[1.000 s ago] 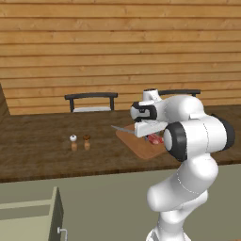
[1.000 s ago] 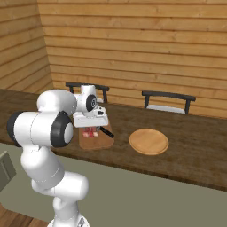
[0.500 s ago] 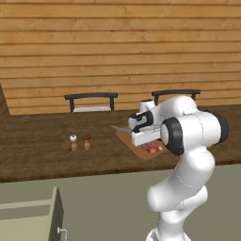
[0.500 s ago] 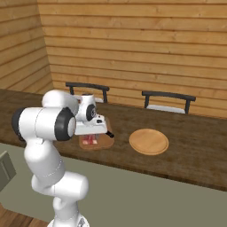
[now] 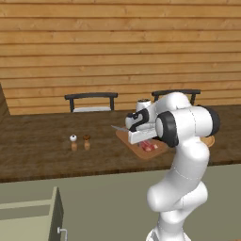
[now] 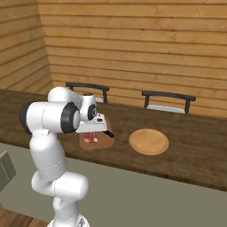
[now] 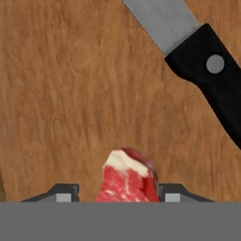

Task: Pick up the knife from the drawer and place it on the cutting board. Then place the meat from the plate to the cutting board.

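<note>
Since the end effector (image 7: 114, 200) is clamped on the meat (image 7: 128, 178) just above the board (image 7: 70, 94), w/ knife (image 7: 202, 61) beside: lower gently, release flat, lift straight up.

Kitchen: wooden counter (image 5: 42, 150), cutting board (image 6: 103, 142), plate (image 6: 148, 141), shakers (image 5: 80, 142).

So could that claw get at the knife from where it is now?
Probably yes: the knife lies bare on the cutting board beside the claw, nothing covering it, though the meat sits between the claw's fingers.
</note>
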